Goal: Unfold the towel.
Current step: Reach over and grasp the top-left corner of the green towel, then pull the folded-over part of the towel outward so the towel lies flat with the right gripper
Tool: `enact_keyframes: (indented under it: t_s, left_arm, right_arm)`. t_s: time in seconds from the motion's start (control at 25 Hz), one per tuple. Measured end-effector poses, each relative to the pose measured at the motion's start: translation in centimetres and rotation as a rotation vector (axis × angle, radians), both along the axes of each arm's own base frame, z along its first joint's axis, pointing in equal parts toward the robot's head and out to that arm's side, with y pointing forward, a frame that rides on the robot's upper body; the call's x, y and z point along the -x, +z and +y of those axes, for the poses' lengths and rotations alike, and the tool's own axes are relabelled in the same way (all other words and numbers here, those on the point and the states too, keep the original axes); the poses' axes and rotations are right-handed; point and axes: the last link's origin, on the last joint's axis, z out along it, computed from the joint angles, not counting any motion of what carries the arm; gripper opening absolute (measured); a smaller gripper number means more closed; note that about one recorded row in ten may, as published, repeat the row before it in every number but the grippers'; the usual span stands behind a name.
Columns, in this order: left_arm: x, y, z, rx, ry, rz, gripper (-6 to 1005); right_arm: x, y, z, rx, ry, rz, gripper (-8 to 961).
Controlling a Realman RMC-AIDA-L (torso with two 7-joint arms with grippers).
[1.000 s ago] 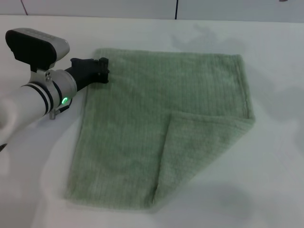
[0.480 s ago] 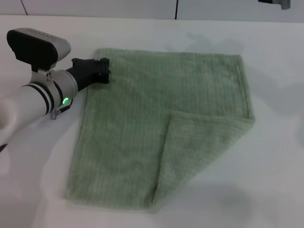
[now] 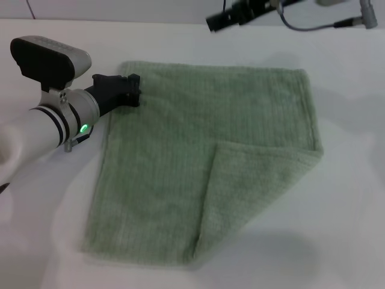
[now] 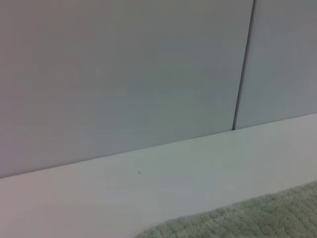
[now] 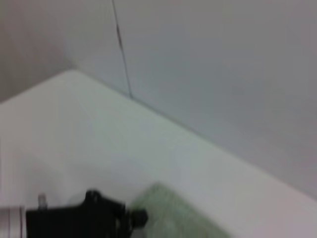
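The pale green towel (image 3: 180, 138) lies flat on the white table (image 3: 355, 198). Its near right corner is folded over onto it as a triangular flap (image 3: 252, 186). My left gripper (image 3: 132, 90) rests at the towel's left edge, close to the far left corner. The right wrist view shows it (image 5: 136, 218) touching that corner of the towel (image 5: 168, 208). My right gripper (image 3: 213, 23) hangs in the air at the top of the head view, beyond the towel's far edge. The left wrist view shows only a strip of towel (image 4: 247, 220).
A grey panelled wall (image 4: 124, 74) with a dark vertical seam (image 4: 242, 69) stands behind the table. Bare white tabletop surrounds the towel on the right and at the front. Cables (image 3: 313, 24) trail from the right arm.
My right arm has come into the head view from the upper right and moved left along the far edge. The left gripper and the towel have hardly moved.
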Motion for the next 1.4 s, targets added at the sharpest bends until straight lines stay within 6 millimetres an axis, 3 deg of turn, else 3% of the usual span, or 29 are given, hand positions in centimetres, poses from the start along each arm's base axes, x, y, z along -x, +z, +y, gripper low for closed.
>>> enact_keyframes:
  t_s: [0.52, 1.4]
  left_arm:
    - [-0.1, -0.1, 0.0, 0.004, 0.0, 0.004, -2]
    - [0.3, 0.0, 0.2, 0.0, 0.028, 0.025, -2]
  right_arm:
    - [-1.6, -2.0, 0.1, 0.167, -0.067, -0.088, 813]
    - [-3.3, -4.4, -0.3, 0.282, -0.102, -0.134, 813]
